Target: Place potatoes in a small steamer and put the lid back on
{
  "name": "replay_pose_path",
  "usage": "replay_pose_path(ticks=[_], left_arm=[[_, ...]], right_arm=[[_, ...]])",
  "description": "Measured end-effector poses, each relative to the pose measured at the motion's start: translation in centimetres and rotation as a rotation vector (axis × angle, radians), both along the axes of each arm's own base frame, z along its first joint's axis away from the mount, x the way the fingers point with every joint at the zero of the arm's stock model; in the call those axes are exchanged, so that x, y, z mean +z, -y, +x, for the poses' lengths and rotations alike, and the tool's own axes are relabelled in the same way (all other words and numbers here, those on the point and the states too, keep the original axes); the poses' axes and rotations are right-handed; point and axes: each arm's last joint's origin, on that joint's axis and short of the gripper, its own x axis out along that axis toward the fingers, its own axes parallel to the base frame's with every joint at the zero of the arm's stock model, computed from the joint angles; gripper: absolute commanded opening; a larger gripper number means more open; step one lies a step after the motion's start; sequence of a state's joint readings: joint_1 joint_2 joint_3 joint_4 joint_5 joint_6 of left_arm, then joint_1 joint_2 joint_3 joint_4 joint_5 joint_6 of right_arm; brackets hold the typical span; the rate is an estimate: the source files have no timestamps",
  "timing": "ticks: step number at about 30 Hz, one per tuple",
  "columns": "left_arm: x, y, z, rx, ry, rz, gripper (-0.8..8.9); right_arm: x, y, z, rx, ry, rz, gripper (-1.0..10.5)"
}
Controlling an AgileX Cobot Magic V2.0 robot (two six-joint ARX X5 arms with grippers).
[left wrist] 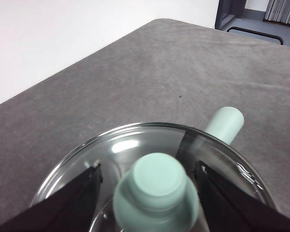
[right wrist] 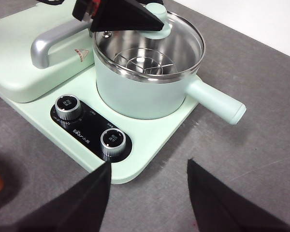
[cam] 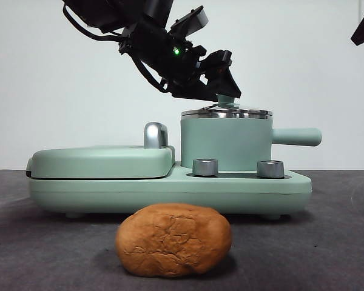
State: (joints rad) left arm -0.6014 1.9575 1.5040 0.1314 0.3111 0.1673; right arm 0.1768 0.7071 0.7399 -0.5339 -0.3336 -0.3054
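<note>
Nearest the front camera, the bread roll (cam: 173, 240) lies on the table, well below and apart from the left gripper (cam: 226, 97). That gripper's jaws straddle the lid's mint knob (left wrist: 156, 192) with gaps either side (spread, not clamped), the lid (right wrist: 152, 44) seated on the small steamer (cam: 226, 142). Up to the right of the steamer, the right gripper (right wrist: 149, 193) hangs with jaws parted.
</note>
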Motion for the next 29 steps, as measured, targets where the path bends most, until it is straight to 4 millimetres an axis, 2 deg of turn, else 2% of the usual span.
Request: replay_pose_path(ticks=[5,8,14,29], left_arm=[[-0.11,0.26,-0.24,-0.009,-0.011,0.007,2.14],[-0.22,0.25,-0.26,-0.009,-0.019,0.013,2.07],[-0.21,0.16,-0.19,-0.006,-0.015,0.016,0.17],[0.04,0.33,0.02,-0.013,0.026,0.012,0.15]], right_arm=[[0.01,0.0,0.0,0.0,0.0,0.0,2.5],[0.01,0.0,0.0,0.0,0.0,0.0,2.5],[0.01,0.0,0.0,0.0,0.001,0.0,2.5],[0.0,0.0,0.0,0.0,0.0,0.0,2.5]])
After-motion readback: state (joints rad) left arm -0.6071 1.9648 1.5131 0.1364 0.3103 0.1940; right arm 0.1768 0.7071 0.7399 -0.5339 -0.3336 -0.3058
